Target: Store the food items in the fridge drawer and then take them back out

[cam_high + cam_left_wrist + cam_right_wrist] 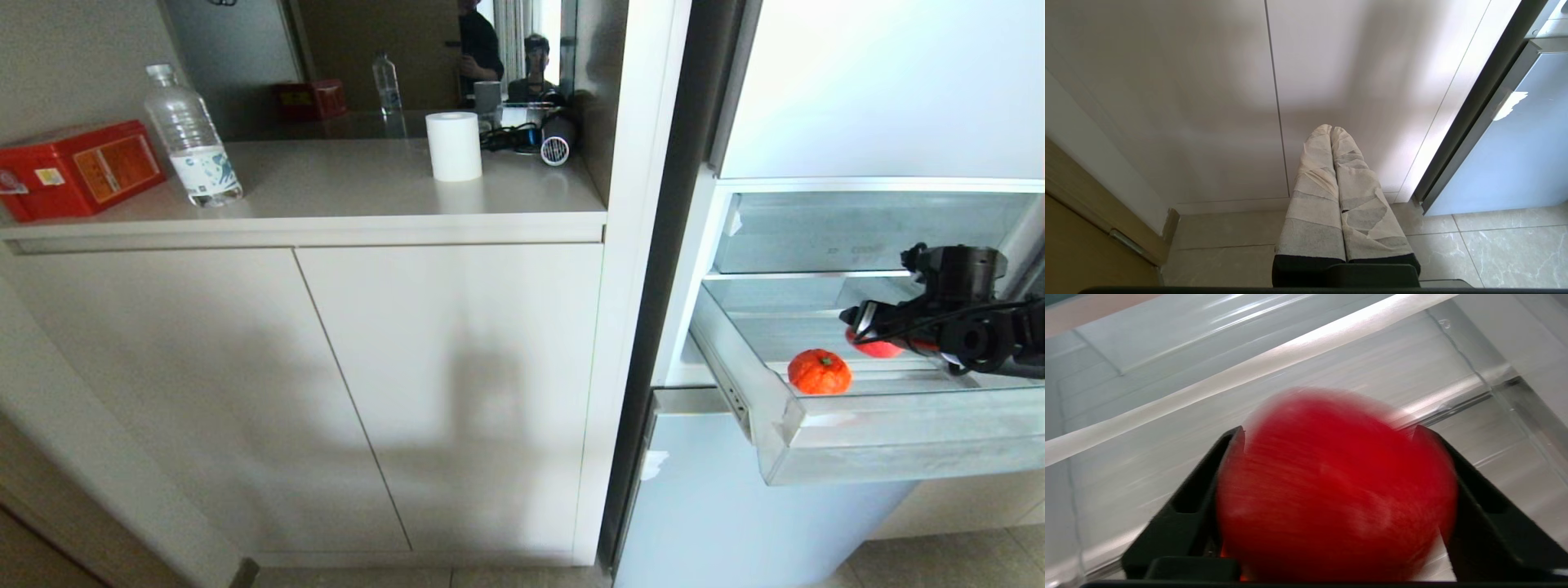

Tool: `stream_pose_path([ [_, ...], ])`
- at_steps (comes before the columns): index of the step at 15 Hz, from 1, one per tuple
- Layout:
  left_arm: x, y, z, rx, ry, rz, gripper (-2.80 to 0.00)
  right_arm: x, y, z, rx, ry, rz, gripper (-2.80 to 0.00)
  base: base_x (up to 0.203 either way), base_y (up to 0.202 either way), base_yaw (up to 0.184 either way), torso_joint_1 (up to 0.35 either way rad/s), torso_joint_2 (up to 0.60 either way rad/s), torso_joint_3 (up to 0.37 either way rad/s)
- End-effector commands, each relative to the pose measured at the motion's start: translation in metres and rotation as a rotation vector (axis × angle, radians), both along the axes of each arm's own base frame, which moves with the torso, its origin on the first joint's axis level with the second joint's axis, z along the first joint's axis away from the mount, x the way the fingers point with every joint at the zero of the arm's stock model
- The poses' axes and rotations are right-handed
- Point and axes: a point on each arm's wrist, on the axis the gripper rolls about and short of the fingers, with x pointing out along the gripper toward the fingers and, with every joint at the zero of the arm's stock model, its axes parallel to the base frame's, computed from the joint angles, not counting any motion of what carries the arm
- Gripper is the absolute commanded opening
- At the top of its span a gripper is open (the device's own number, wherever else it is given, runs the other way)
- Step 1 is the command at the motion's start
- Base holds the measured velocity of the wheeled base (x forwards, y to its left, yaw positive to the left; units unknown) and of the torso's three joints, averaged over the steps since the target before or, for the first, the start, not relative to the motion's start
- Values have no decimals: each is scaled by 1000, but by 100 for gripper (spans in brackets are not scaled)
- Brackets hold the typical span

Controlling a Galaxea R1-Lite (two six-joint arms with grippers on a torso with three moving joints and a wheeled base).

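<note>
Over the open drawer [857, 445] my right gripper [1331, 490] brackets a red fruit [1335, 490], grip unclear; tangerine [819, 371] already inside; removal pending.

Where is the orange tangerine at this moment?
In the head view, the tangerine lies in the pulled-out fridge drawer, near its front lip, to the left of the right claw.

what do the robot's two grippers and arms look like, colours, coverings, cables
The left gripper has two long tapering fingers wrapped in beige, greying tape over a black base. The right gripper has bare black plastic fingers with angular, slotted sides. In the head view the right arm is black, with round cylindrical joint housings and a thin black cable running along it.
</note>
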Motion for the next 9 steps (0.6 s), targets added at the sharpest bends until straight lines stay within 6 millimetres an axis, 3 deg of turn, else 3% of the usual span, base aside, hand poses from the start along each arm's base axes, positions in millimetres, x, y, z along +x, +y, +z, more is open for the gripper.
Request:
stream_pose_path([
  [1,0,0,0,0,1,0,-280,0,-2,0,1,-5,-6,0,0,0,0,0,0,0],
  [4,0,0,0,0,1,0,-280,-2,-2,3,10,-11,-10,0,0,0,0,0,0,0],
  [7,0,0,0,0,1,0,-280,-19,2,27,12,-52,-12,0,0,0,0,0,0,0],
  [8,0,0,0,0,1,0,-280,-30,5,38,10,-68,-9,-280,0,0,0,0,0,0],
  [9,0,0,0,0,1,0,-280,-42,10,48,9,-80,-6,-280,0,0,0,0,0,0],
])
